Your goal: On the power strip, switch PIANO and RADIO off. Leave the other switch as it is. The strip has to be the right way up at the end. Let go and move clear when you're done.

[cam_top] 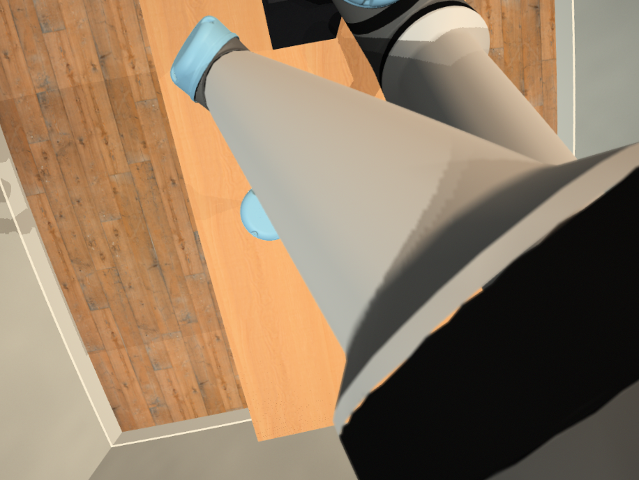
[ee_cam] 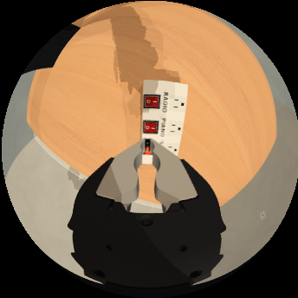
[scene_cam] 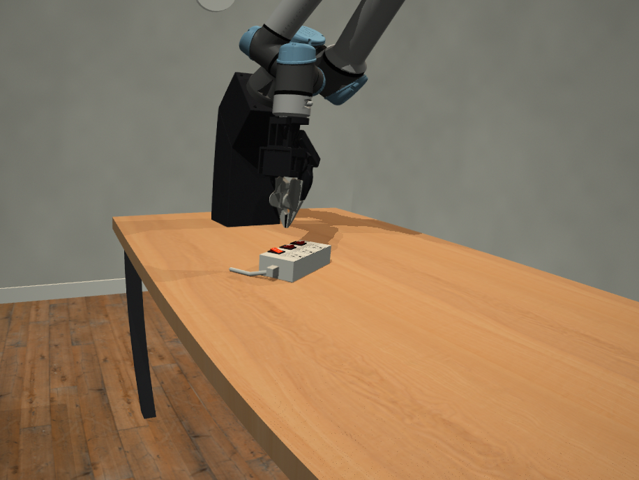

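The grey power strip [scene_cam: 295, 258] lies right way up on the wooden table, its switches facing up. In the wrist view the strip [ee_cam: 165, 117] runs away from me, with the red RADIO switch [ee_cam: 151, 101] farthest and the red PIANO switch [ee_cam: 150, 127] in the middle. The third switch [ee_cam: 148, 152] glows brighter orange and is partly hidden behind my fingertips. In the exterior view this near switch [scene_cam: 276, 250] is bright, and the other two look darker red. My gripper [scene_cam: 285, 222] is shut and empty, pointing down a little above the strip. In the top view my arm [cam_top: 361, 206] hides the strip.
The black robot base block [scene_cam: 237, 155] stands at the back of the table behind the strip. A short grey cable stub [scene_cam: 247, 271] sticks out of the strip's near end toward the table's left edge.
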You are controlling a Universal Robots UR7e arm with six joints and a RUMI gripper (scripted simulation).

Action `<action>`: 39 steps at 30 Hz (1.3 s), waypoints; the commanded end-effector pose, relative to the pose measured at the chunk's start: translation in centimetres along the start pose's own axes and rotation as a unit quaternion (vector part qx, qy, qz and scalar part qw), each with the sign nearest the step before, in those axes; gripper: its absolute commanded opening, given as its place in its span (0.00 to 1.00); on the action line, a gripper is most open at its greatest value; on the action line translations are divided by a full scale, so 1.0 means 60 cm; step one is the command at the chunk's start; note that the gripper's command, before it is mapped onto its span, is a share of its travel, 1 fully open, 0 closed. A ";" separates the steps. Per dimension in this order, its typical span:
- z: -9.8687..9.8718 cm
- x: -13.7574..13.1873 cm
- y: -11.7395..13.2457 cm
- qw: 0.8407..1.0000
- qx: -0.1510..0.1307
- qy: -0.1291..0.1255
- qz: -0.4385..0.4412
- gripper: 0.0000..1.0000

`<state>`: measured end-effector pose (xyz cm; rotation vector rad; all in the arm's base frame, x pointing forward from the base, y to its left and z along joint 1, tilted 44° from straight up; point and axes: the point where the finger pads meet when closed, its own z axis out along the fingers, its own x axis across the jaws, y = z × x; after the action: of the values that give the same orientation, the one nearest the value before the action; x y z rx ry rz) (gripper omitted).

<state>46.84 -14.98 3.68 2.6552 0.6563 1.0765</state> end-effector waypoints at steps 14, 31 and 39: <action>-0.002 -0.003 -0.001 1.000 0.003 -0.001 0.002 0.00; -0.011 -0.003 -0.003 1.000 0.004 -0.001 0.002 1.00; -0.024 -0.003 -0.003 1.000 0.004 -0.001 0.002 1.00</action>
<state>46.16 -14.88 4.18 2.6624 0.6583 1.0753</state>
